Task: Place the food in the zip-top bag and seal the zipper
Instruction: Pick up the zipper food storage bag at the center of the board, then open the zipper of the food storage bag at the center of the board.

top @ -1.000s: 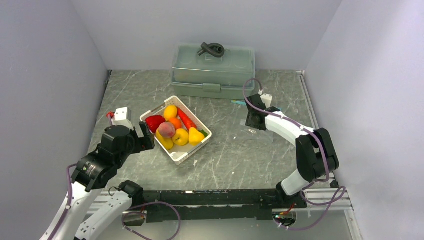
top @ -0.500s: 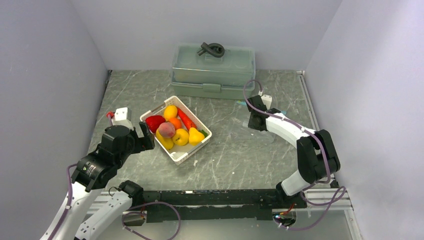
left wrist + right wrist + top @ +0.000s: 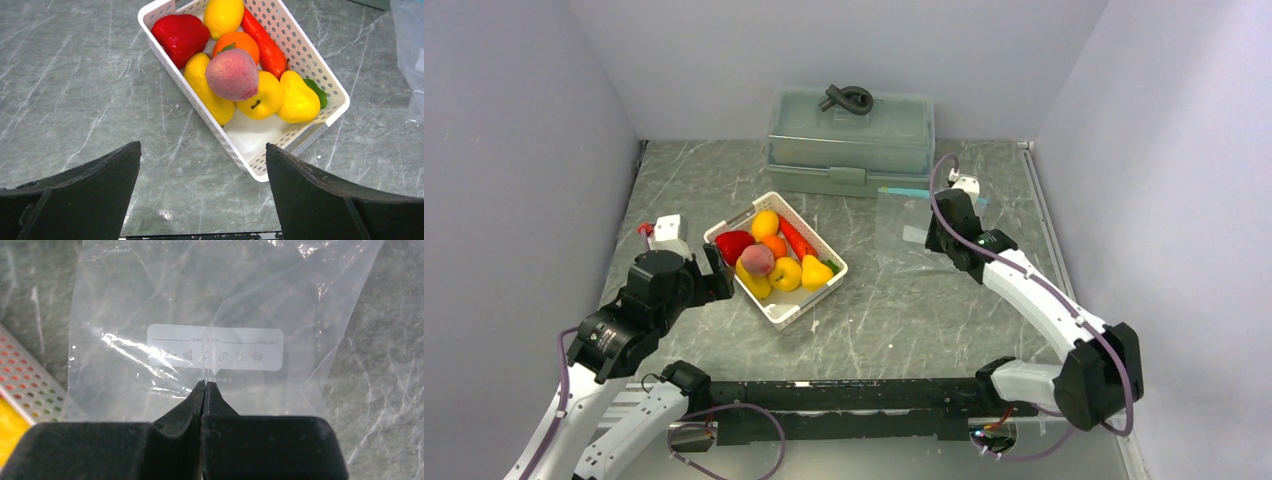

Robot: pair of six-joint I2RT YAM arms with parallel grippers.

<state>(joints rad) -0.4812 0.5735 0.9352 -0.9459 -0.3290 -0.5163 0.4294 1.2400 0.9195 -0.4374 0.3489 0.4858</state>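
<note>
**Right hand pinches the clear bag; food sits in the basket**

Overhead view: the right hand is clenched on the zip-top bag and holds it upright above the grey marbled tabletop. The teal zipper runs along the bag's top edge, just in front of a grey-green lidded box. The food is heaped in a white lattice basket, apart from the bag, to its left. The left hand hovers just beside the basket's left side.

Left wrist view: the left hand is released, its fingers spread wide and holding nothing. The basket lies just ahead of it. It holds yellow, orange and red pieces, with a pinkish peach on top. A sliver of the clear bag shows at the right edge.

Right wrist view: the right hand has its fingertips pressed together on a crease of the bag, just below a white label. The label carries a row of tiny food icons; its print is too small to read. A corner of the basket shows on the left.
</note>
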